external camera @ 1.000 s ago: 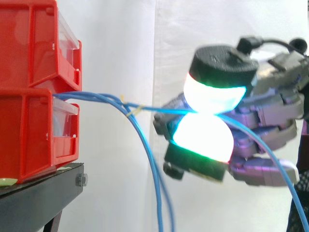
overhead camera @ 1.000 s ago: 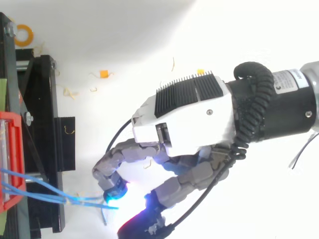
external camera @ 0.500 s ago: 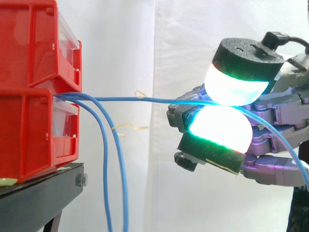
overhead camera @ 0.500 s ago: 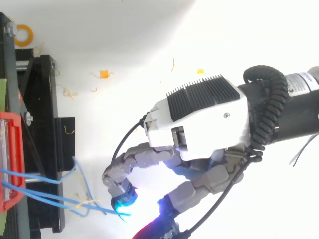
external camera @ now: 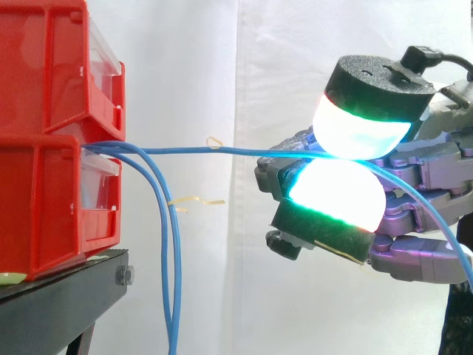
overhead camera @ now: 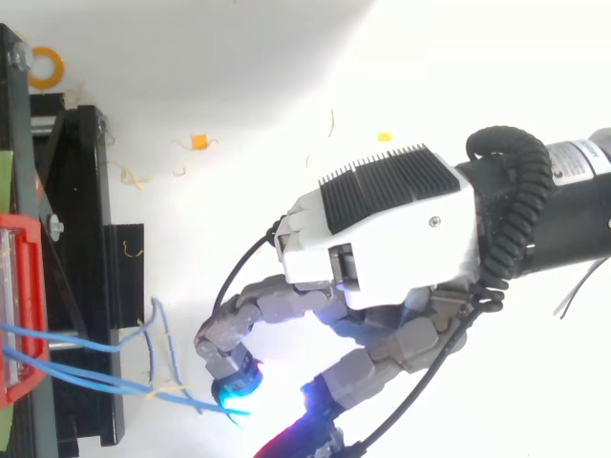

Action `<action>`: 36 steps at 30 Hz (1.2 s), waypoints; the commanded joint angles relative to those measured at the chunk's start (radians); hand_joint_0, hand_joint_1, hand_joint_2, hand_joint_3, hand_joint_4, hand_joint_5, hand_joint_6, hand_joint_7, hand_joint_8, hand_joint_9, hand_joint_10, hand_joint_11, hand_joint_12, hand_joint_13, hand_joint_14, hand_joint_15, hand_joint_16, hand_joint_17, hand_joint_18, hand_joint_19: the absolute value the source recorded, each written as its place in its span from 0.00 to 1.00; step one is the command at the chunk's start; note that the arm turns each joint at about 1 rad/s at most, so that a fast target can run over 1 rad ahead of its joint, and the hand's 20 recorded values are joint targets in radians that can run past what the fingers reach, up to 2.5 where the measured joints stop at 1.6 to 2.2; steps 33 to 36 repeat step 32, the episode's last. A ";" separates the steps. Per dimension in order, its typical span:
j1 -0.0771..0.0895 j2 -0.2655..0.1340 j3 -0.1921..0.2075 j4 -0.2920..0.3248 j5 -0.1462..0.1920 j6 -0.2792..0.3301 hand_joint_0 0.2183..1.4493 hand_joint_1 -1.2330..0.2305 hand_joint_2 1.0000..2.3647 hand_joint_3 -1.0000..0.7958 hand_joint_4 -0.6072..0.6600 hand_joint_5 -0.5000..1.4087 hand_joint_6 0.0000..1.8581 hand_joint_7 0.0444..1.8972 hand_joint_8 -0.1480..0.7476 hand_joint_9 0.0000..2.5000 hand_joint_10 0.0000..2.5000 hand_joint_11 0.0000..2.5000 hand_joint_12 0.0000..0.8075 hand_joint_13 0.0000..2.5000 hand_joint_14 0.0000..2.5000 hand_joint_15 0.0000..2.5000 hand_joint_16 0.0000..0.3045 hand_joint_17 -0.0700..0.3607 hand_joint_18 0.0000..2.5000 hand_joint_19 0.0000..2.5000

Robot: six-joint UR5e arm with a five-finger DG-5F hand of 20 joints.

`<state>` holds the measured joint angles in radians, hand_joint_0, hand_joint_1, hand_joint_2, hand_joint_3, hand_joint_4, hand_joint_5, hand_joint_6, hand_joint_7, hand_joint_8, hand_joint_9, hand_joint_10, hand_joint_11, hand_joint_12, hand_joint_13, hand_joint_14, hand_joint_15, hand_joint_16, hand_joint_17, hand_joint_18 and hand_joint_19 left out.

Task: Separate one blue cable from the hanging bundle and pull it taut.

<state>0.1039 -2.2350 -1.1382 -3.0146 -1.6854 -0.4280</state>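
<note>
Between the stacked red bins point(external camera: 44, 133) and the hand point(external camera: 432, 174), one blue cable point(external camera: 222, 151) runs straight and nearly level in the side view. It comes out of the gap between the upper and lower bin at the left and passes through the hand's pinch at the right. Two glowing fingertips point(external camera: 361, 127) press together, one above the other, with the cable clamped between them. Past the pinch, its free length curves down toward the lower right edge. Two other blue cables point(external camera: 172, 266) leave the same gap and hang down just beside the black stand point(external camera: 59, 296), well apart from the straight one along most of their length. A thin yellow strip point(external camera: 196, 200) sits near the hanging pair. Whether it touches them cannot be told. From above, the hand lies to the right of the stand, its fingers curled in toward the cable.
</note>
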 commanded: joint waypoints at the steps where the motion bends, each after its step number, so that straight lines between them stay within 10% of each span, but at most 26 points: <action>1: 0.000 0.000 0.000 0.014 0.003 0.000 0.40 0.36 0.01 0.55 0.54 0.34 0.27 0.73 0.33 0.99 0.38 0.79 0.37 0.78 0.56 0.52 0.15 0.40 0.58 0.34; 36: 0.019 0.000 0.000 0.074 0.012 -0.003 0.40 0.36 0.01 0.55 0.54 0.34 0.27 0.73 0.33 0.99 0.38 0.78 0.37 0.78 0.56 0.52 0.15 0.40 0.58 0.34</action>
